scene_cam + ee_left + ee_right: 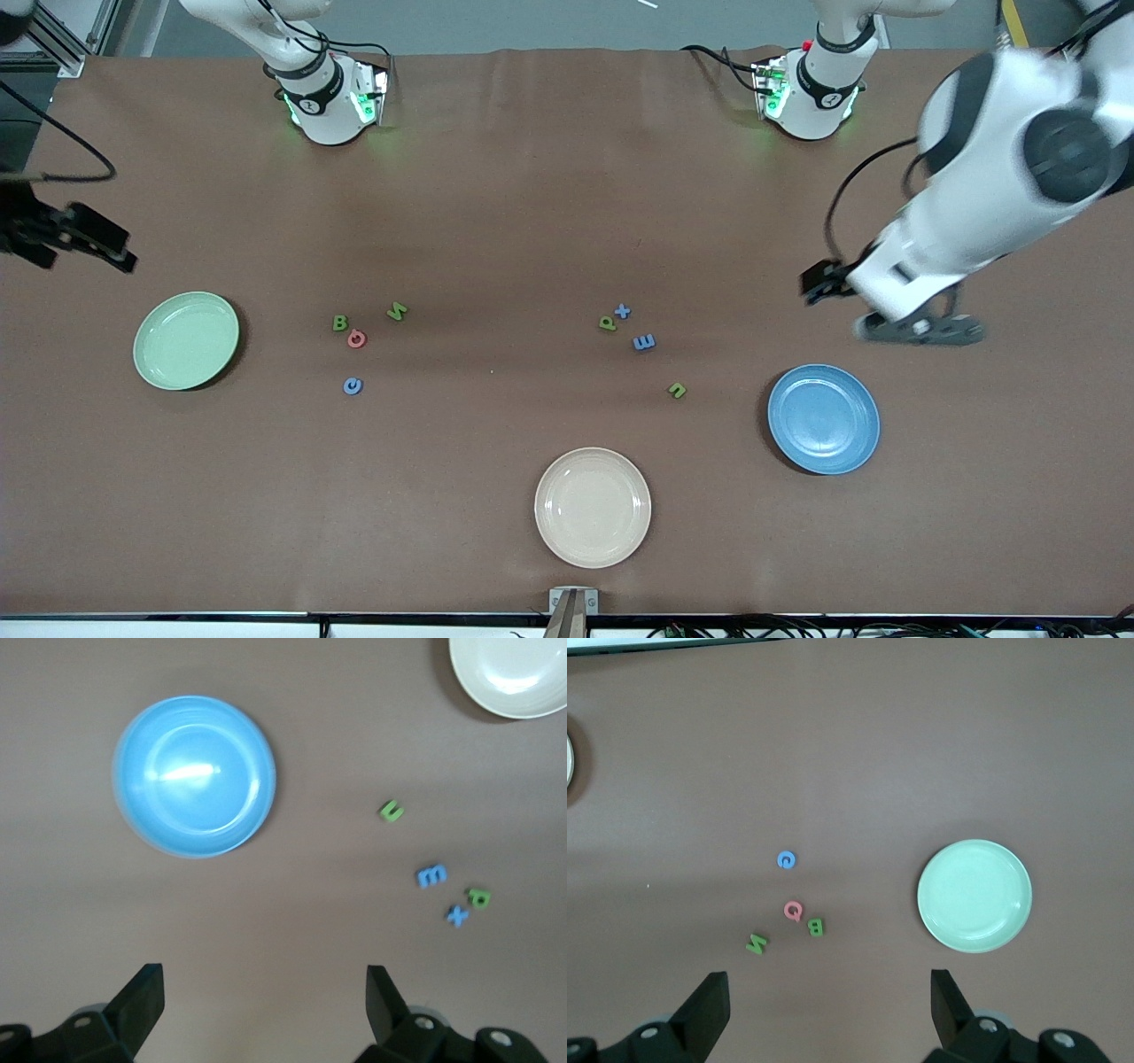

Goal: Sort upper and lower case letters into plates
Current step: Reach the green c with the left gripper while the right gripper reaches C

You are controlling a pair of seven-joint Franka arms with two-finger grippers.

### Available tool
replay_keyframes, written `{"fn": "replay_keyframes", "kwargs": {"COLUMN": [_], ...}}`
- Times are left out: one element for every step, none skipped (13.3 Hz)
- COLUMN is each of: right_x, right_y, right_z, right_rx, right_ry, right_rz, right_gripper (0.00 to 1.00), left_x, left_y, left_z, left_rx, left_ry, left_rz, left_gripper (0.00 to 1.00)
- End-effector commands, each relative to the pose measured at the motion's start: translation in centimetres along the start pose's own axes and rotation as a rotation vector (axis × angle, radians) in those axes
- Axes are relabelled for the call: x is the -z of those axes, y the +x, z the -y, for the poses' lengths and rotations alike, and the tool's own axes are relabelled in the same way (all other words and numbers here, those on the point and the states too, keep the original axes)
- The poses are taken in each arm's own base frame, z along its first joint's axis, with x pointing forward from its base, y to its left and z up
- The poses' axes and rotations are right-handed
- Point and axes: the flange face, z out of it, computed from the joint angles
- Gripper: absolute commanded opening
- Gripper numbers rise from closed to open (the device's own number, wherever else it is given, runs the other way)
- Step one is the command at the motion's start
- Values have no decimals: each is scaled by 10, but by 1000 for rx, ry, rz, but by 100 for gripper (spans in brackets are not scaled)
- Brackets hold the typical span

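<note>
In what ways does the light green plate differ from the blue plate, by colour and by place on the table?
The round light green plate is pale green; the round blue plate is mid blue. The light green plate lies toward the right arm's end of the table, the blue plate toward the left arm's end. The blue plate lies nearer to the front camera than the light green plate. Both are shallow, alike in size, and hold no letters.

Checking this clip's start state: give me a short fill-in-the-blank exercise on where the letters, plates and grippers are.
1. The letters all lie on the ____, none in a plate.
2. The cream plate is ____ to the front camera than the blue plate.
3. The one red-pink letter lies toward the ____ arm's end, beside the green B.
4. Both the left gripper and right gripper are ____.

Missing words: table; nearer; right; open
</note>
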Motion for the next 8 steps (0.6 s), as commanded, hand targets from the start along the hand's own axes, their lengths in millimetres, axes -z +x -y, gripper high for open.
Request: {"fn": "replay_keyframes", "kwargs": {"right_x": [-38, -71, -101, -118, -144, -169, -196, -223], "right_y": [16, 24, 30, 32, 38, 43, 47, 47], "right_z": [19, 26, 43, 53, 61, 76, 84, 87], "right_rx": [24, 30, 49, 38, -4, -28, -32, -36], "right_ry": [10, 6, -5, -10, -21, -26, -27, -21], "right_rz": [53, 108, 153, 179, 209, 220, 220, 207], "right_gripper": [100, 100, 99, 99, 100, 100, 100, 100], "left_x": [-63, -87, -117, -137, -155, -167, -183, -199], "left_y": [7, 13, 16, 19, 23, 28, 31, 30], "left_z": [-30, -41, -59, -74, -81, -84, -92, -104], "left_rx": [70, 106, 118, 135, 211, 285, 345, 393], "left_ry": [15, 22, 26, 21, 11, 0, -2, 10], "left_rz": [-48, -48, -37, -40, -49, -60, -55, -46], "left_gripper": [100, 100, 100, 100, 100, 100, 100, 100]}}
